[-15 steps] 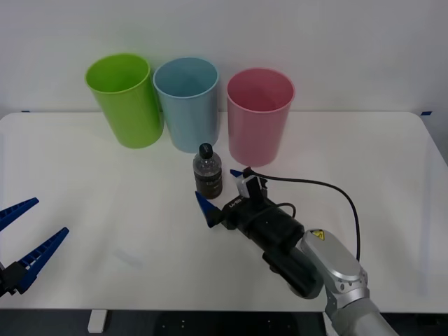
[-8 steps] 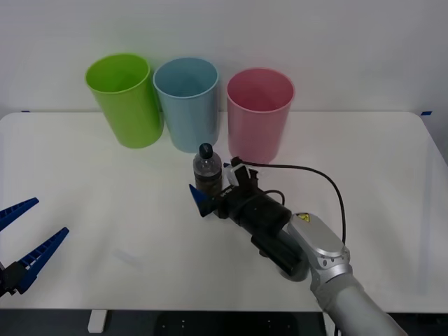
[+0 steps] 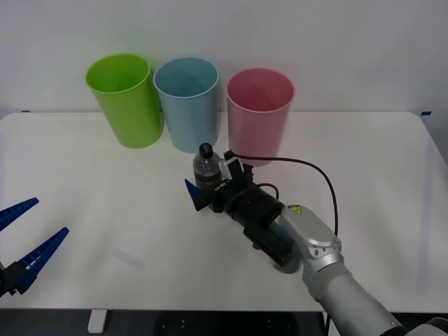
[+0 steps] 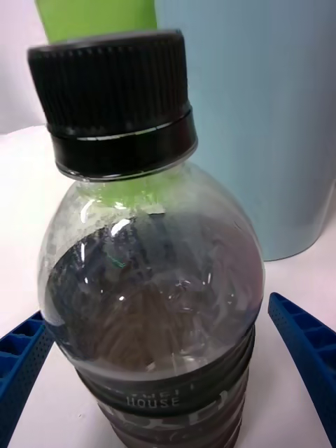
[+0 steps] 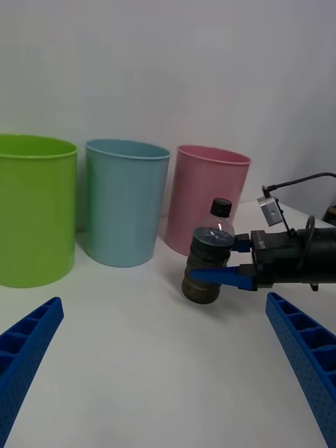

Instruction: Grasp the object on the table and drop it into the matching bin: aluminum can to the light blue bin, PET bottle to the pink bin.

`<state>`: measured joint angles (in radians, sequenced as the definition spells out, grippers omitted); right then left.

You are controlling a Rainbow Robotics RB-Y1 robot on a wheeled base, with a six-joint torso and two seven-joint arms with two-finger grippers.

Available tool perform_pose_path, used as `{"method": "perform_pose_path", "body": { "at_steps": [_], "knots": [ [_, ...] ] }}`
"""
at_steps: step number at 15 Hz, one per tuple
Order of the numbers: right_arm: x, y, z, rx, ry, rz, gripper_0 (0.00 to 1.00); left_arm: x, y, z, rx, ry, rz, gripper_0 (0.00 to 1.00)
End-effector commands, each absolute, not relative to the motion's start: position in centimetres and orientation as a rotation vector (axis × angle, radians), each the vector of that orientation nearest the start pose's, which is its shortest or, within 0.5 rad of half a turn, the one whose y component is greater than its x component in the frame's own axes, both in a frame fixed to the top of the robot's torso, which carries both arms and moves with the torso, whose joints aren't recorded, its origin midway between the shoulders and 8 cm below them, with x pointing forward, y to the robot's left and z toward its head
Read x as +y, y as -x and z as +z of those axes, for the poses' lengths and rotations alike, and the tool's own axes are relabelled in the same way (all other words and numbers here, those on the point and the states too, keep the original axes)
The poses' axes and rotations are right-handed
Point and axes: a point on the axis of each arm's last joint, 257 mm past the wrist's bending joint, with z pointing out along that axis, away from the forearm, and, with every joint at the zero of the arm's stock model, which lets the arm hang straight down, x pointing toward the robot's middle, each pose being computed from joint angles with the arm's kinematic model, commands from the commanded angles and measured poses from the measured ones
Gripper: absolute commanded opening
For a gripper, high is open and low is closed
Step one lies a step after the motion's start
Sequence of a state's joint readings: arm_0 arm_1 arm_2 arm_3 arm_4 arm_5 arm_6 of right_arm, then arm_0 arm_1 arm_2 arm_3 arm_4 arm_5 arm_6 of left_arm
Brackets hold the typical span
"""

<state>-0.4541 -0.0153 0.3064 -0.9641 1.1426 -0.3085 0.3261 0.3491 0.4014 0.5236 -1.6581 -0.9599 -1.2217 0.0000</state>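
Note:
The PET bottle (image 3: 206,170), clear with a black cap and a dark brown lower half, stands upright on the white table (image 3: 105,182) just in front of the light blue bin (image 3: 187,105). The pink bin (image 3: 259,115) is to its right. My right gripper (image 3: 208,183) is open, with one blue finger on each side of the bottle's lower body. In the right wrist view the bottle (image 4: 150,294) stands between the two fingertips (image 4: 304,350) with small gaps. The left wrist view shows the bottle (image 5: 208,259) inside the right gripper (image 5: 217,260). My left gripper (image 3: 50,216) hangs open at the near left.
A lime green bin (image 3: 126,101) stands left of the light blue one, all three in a row at the table's back. A black cable (image 3: 315,175) loops from the right wrist. The table's front left and right side are bare.
My right gripper has slid forward and left across the table, so its open fingers now flank the bottle. The bottle, the bins and the left arm have stayed put.

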Motion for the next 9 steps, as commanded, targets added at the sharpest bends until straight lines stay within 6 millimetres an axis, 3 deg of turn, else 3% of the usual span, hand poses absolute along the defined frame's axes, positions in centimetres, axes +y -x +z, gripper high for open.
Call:
{"method": "perform_pose_path", "body": {
  "at_steps": [1, 2, 9],
  "knots": [
    [4.9, -56.44, -27.31, 1.611, 0.595, 0.501, 0.08, 32.97, -34.23, -16.89, 1.441, -0.465, -0.567, 1.0],
    [4.75, -56.51, -27.37, 1.612, 0.596, 0.494, 0.0, 32.97, -34.23, -16.89, 1.441, -0.465, -0.567, 1.0],
    [4.72, -56.53, -27.25, 1.612, 0.586, 0.5, 0.0, 32.97, -34.23, -16.89, 1.441, -0.465, -0.567, 1.0]
  ]
}}
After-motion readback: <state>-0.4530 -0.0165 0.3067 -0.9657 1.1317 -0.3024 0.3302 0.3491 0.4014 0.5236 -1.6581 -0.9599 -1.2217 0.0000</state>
